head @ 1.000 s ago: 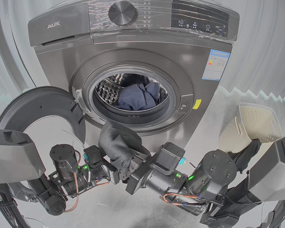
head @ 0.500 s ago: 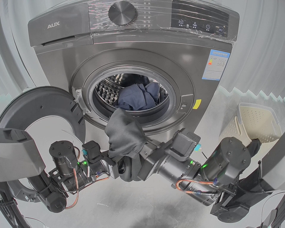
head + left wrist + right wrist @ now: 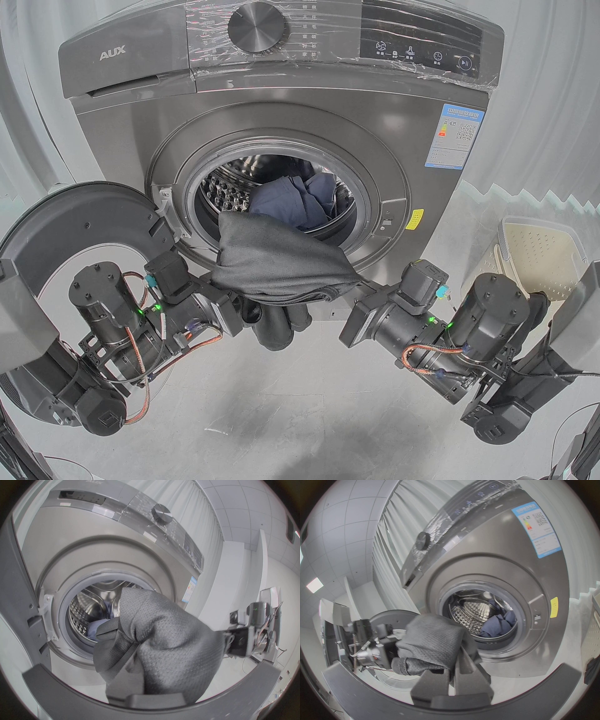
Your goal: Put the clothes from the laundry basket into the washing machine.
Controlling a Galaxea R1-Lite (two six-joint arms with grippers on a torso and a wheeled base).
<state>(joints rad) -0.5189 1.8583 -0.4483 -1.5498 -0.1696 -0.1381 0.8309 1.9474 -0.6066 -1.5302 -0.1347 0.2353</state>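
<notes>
Occupying the upper half of the head view, one washing machine [image 3: 400, 125] is being kept open. Its single round door [image 3: 81, 225] is swung out to the left of the frame. One pale laundry basket [image 3: 537, 262] is standing at the right edge, with what is judged to be one more dark scrap of cloth [image 3: 591, 670] at its lower rim.

One dark grey garment [image 3: 275, 262] is being held stretched between the two arms at centre frame, just below and in front of the drum [image 3: 228, 190]. Its upper edge is overlapping the door seal and a loose fold is hanging beneath. It is being judged light, soft and limp, with a mesh-like weave. It is likely to sag and catch on the seal, so hold is best taken at two bunched ends. One heap of blue clothes [image 3: 294, 203] is lying inside the drum; how many pieces are in it cannot be told.

Two grippers are being used. The right gripper [image 3: 450, 675] is clamped nearly closed on a bunched end of the garment. The left gripper [image 3: 153, 697] is largely draped in cloth, and from the tension across the fabric it is judged to be pinched closed on the other end.
</notes>
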